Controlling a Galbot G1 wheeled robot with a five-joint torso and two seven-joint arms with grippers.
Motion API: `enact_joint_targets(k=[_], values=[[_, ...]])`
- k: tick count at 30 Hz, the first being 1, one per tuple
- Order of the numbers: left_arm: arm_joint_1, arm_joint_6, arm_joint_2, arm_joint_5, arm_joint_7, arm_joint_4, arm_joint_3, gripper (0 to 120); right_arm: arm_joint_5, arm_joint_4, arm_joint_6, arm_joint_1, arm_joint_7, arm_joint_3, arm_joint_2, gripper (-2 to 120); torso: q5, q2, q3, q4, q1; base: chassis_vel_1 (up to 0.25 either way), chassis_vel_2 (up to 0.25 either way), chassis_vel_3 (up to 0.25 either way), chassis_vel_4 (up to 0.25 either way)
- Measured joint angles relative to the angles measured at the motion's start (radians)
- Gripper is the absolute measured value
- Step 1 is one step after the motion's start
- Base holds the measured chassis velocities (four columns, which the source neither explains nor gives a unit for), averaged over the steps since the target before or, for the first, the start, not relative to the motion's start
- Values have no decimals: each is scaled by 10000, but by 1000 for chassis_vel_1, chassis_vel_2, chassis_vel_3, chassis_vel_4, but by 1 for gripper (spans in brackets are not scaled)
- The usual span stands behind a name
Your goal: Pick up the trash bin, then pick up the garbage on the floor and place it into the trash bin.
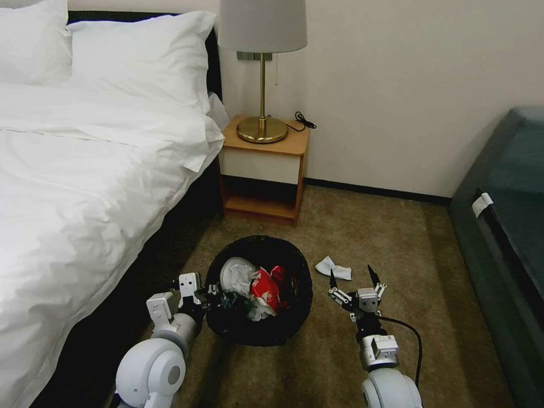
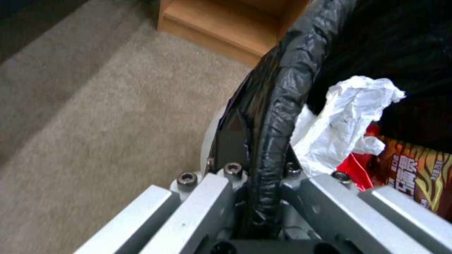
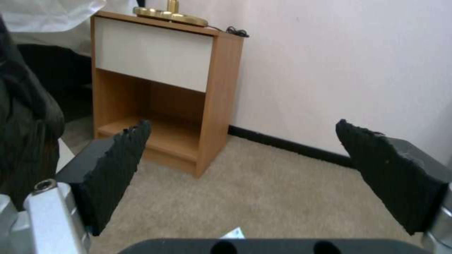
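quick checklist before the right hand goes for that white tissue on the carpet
1. Left hand shut on the trash bin rim: ok, the rim sits between its fingers in the left wrist view.
2. Right hand open: ok, fingers spread wide.
3. White tissue free to take: ok, it lies alone on the carpet, just ahead of the right hand.
4. Room in the bin: ok, a red packet and white paper lie inside, below the rim.
5. Nightstand out of the way: ok, it stands well behind the tissue.
6. Grip firm enough on the bin: cannot tell.
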Motion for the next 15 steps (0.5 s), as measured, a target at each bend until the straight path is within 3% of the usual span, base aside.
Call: enact_joint_targets(k=[5, 8, 15], values=[[22, -1, -8, 47, 29, -1, 12, 0, -226, -3, 150, -36, 5, -67, -106, 100, -2, -2, 5, 1, 4, -152, 163, 176, -142], [34, -1, -8, 57, 75, -8, 15, 0, -275, -3, 219, -42, -27, -61, -155, 100, 2, -1, 6, 1, 5, -109, 77, 61, -95], [8, 0, 17, 58, 93, -29, 19, 0, -266, -7, 265, -76, -53, -65, -205, 100, 0, 0, 0, 0, 0, 0, 0, 0, 0]])
